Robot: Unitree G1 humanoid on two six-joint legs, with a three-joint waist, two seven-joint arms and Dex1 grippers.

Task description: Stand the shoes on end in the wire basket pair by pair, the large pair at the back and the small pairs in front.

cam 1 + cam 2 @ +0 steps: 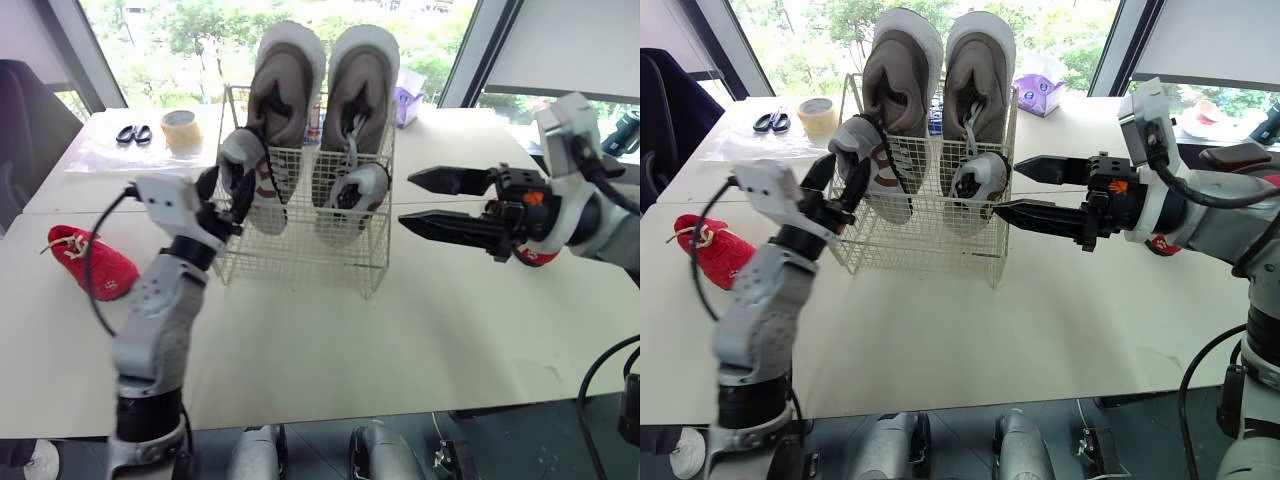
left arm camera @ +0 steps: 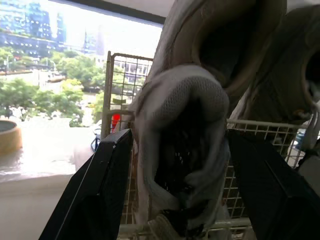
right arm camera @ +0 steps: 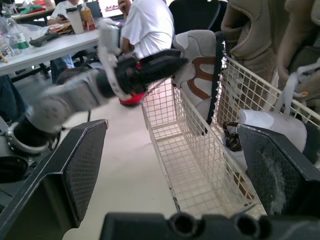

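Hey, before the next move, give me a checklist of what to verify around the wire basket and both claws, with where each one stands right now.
1. Large pair upright at the back of the wire basket: ok.
2. Right small grey shoe standing in front: ok.
3. Left small grey shoe released: ok, the left claw is part open by it in the front row.
4. Right claw open, beside the basket: ok.
5. Red shoe in the basket: not ok, it lies on the table.
6. Red shoe's partner found: cannot tell.
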